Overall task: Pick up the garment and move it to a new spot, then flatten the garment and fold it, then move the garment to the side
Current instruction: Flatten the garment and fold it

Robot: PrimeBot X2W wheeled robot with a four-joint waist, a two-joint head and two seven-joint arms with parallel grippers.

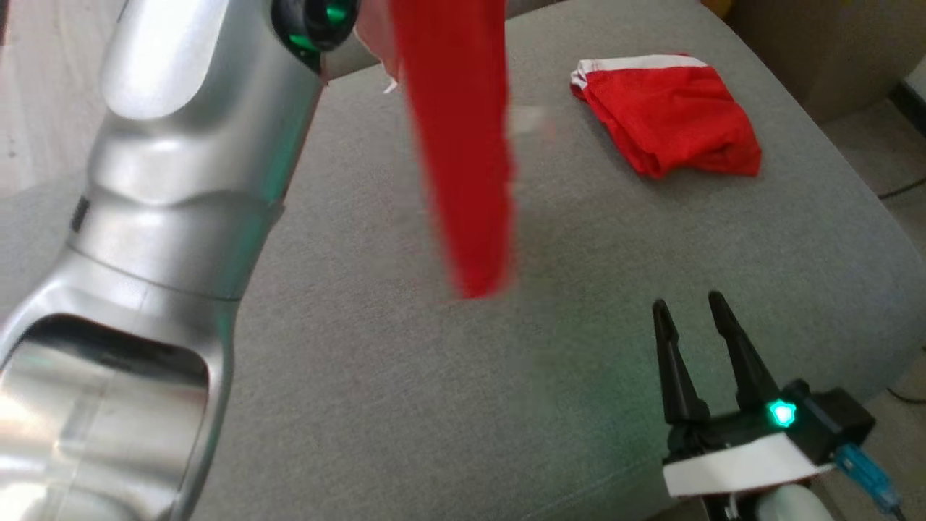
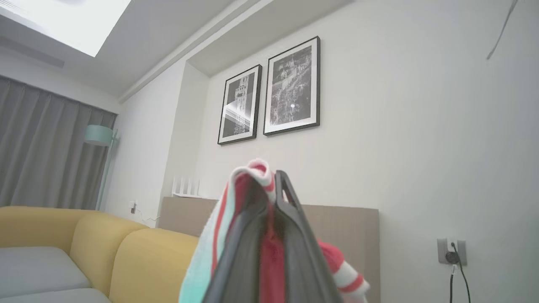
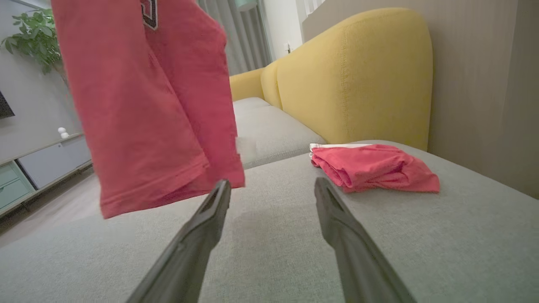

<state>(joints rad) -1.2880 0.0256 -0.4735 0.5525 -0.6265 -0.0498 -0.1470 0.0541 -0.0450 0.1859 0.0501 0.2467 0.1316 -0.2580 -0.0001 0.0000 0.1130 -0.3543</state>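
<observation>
A red garment (image 1: 456, 145) hangs in a long strip above the grey cushion (image 1: 362, 376), its lower hem clear of the fabric. My silver left arm (image 1: 166, 181) rises at the left, up to the garment's top. In the left wrist view my left gripper (image 2: 273, 185) is shut on the garment (image 2: 269, 261), pinching its red, white and pale-green trim. My right gripper (image 1: 687, 304) stands open low over the cushion's near right, with nothing between its fingers. From the right wrist, the garment (image 3: 143, 105) hangs to the upper left of the right gripper (image 3: 271, 185).
A second red garment (image 1: 669, 116) with a white band lies folded at the cushion's far right. A yellow sofa back (image 3: 353, 75) stands behind it, beside a beige wall. The cushion's right edge drops to the floor, where a cable (image 1: 901, 189) lies.
</observation>
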